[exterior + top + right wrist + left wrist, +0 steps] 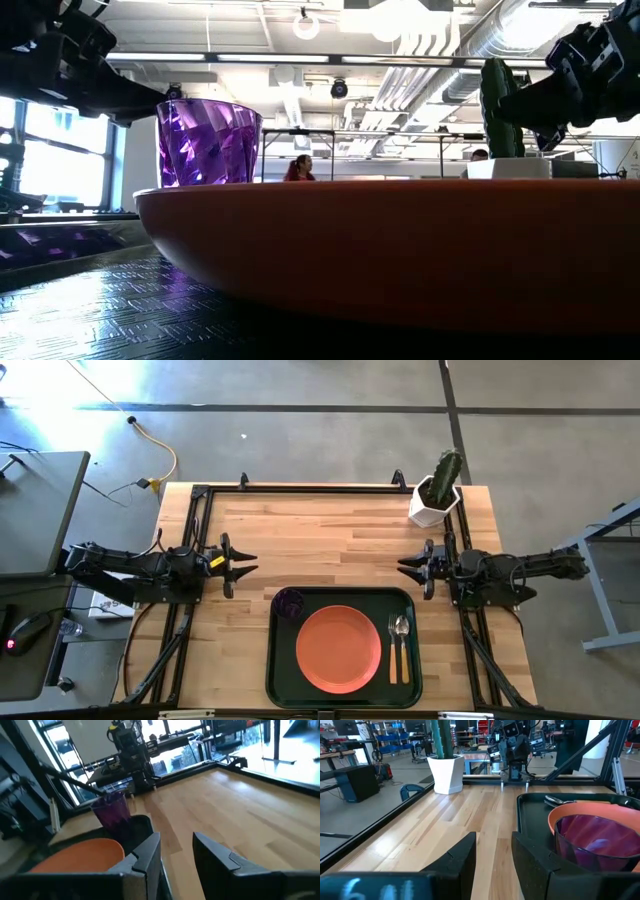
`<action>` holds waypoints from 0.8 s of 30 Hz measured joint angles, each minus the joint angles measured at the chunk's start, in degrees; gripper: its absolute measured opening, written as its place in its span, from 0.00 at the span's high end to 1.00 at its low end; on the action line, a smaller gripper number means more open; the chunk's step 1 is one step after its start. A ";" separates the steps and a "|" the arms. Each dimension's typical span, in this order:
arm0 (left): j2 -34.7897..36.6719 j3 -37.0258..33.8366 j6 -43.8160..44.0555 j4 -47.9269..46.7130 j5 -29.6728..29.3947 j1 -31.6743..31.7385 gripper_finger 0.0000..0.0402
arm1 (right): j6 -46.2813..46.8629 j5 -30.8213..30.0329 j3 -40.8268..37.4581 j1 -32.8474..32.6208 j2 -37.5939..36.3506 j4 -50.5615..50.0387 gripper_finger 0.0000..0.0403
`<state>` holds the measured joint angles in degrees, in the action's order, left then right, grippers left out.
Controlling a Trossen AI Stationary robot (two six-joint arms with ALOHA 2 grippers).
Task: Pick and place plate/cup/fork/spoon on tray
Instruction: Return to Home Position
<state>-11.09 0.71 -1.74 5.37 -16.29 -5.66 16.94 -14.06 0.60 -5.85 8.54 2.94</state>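
Note:
The dark green tray (345, 648) lies at the table's near edge. On it rest the orange-salmon plate (338, 648) in the middle, the dark purple cup (290, 603) upright in the far left corner, and the fork (393, 650) and spoon (404, 648) side by side along the right side. My left gripper (245, 565) is open and empty over the bare table, left of the tray's far edge. My right gripper (405, 567) is open and empty, just beyond the tray's far right corner. The cup (600, 842) and plate (580, 810) show in the left wrist view, and the cup (112, 810) in the right wrist view.
A white angular pot with a cactus (436, 495) stands at the table's far right corner, behind my right gripper. Black frame rails (300, 488) run along the table's far and side edges. Bare wood (320, 540) lies between the two grippers.

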 joint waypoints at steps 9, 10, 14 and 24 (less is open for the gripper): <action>0.01 0.00 0.00 0.04 0.02 -0.01 0.71 | 2.52 -0.02 -0.02 0.00 0.00 0.00 0.74; 0.00 0.00 0.01 0.04 0.02 0.00 0.71 | 2.52 -0.02 -0.02 0.00 0.01 0.00 0.74; 0.01 0.00 0.02 0.07 0.02 0.00 0.71 | 2.53 -0.02 -0.02 0.00 0.02 -0.02 0.74; 0.00 0.00 0.02 0.07 0.02 -0.01 0.71 | 2.52 -0.02 -0.02 0.00 0.02 -0.02 0.74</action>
<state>-11.09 0.71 -1.72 5.43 -16.27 -5.67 19.46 -14.09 0.58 -5.85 8.56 2.92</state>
